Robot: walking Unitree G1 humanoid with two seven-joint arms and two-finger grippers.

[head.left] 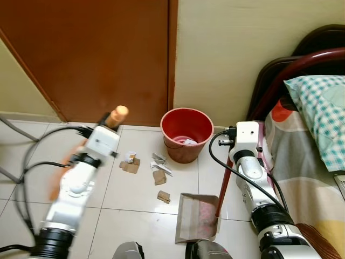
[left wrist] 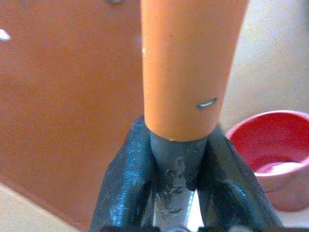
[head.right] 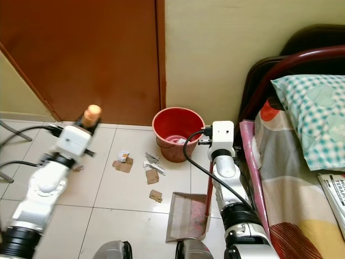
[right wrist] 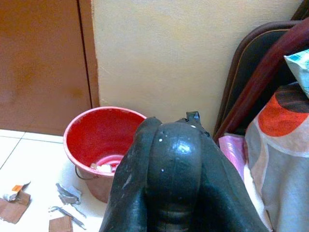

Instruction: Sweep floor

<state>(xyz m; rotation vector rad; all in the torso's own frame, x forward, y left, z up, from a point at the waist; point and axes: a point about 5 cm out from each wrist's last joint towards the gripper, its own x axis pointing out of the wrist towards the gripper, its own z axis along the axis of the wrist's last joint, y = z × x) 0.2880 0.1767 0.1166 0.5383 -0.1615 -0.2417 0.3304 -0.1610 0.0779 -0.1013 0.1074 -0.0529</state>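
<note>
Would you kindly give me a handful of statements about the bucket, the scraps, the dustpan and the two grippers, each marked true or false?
1. The red bucket stands upright by the wall, next to the brown door. True.
2. The cardboard and paper scraps lie inside the dustpan. False: they lie on the tiled floor between bucket and dustpan.
3. The left gripper is shut on the orange broom handle. True.
4. The bucket is empty. False: some pale scraps lie at its bottom.
5. The right gripper holds the dustpan's handle. True.
6. The dustpan lies on the bed. False: it rests on the floor beside the bed.
</note>
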